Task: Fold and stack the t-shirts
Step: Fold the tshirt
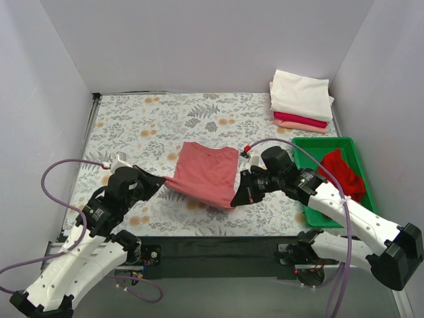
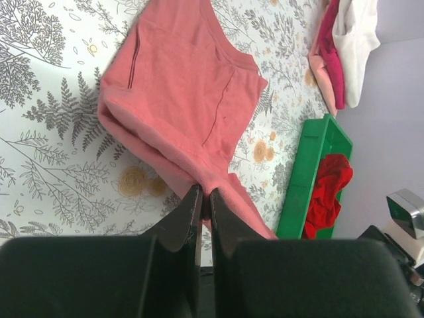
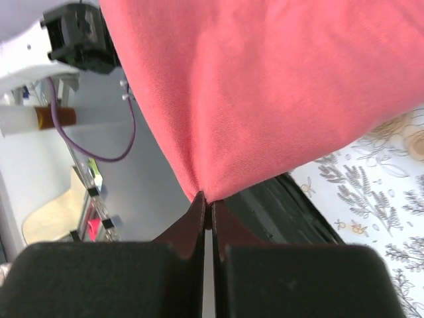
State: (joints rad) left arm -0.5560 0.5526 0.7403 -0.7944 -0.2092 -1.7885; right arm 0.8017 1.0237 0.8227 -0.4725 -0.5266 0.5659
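Observation:
A dusty salmon-red t-shirt [image 1: 205,172] lies partly folded in the middle of the floral table. My left gripper [image 1: 161,179] is shut on its near left corner; the left wrist view shows the jaws [image 2: 204,193] pinching the cloth [image 2: 185,99]. My right gripper [image 1: 235,199] is shut on the near right corner, with the cloth [image 3: 265,86] lifted above the jaws [image 3: 207,200] in the right wrist view. A folded stack of white, crimson and peach shirts [image 1: 300,99] sits at the back right. A bright red shirt [image 1: 343,173] lies crumpled in the green tray.
The green plastic tray [image 1: 311,147] stands at the right edge of the table, close behind my right arm. White walls enclose the table on three sides. The black front edge [image 1: 218,245] runs along the near side.

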